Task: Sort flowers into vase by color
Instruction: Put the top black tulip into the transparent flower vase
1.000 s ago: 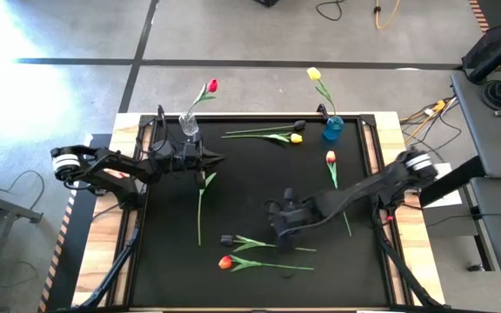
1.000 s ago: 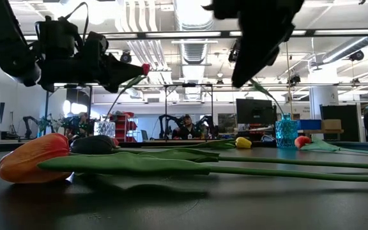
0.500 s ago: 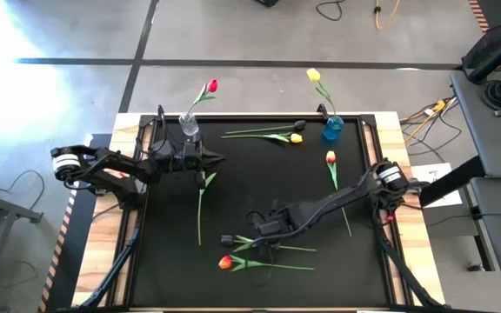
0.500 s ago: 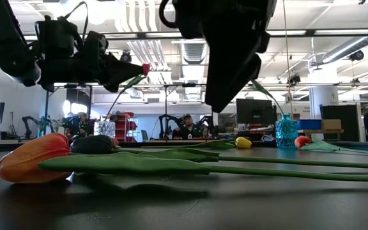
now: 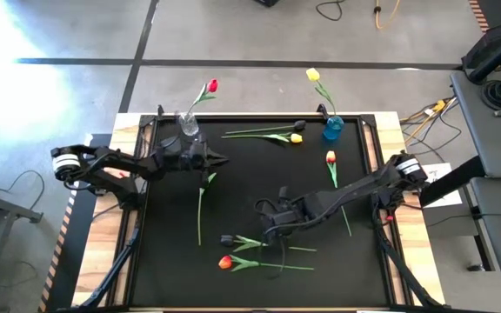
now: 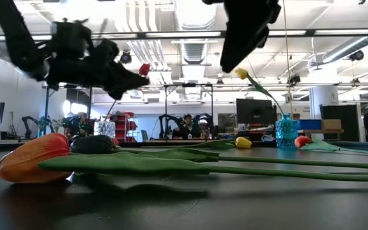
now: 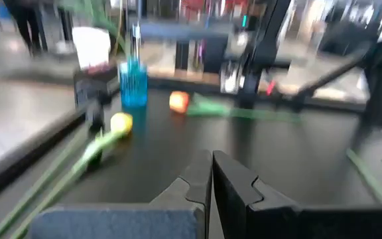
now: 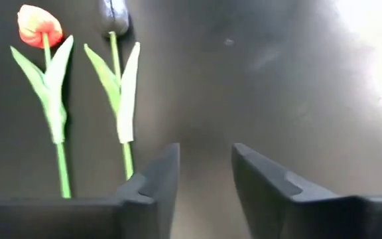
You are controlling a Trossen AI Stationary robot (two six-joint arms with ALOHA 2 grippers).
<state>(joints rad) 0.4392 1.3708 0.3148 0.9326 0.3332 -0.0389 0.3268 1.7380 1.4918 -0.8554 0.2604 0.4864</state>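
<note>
Right gripper [image 5: 268, 228] hovers at lower centre of the high view, fingers [image 8: 158, 174] released and holding nothing, just above the orange tulip [image 5: 225, 262] and dark tulip [image 5: 227, 238] lying on the black surface [image 5: 242, 187]. Left gripper [image 5: 220, 159] hangs at upper left, fingers [image 7: 234, 182] clenched on nothing, beside the clear vase [image 5: 188, 125] with a red tulip [image 5: 211, 85]. The blue vase [image 5: 332, 128] at upper right holds a yellow tulip [image 5: 313, 75].

orange tulip [image 6: 34, 158] lying on dark table [image 6: 184, 204] up front, near-black tulip [image 6: 94, 144] just behind, long green stems [image 6: 267, 171] running right, blue vase [image 6: 286, 131] far back, two arms overhead
</note>
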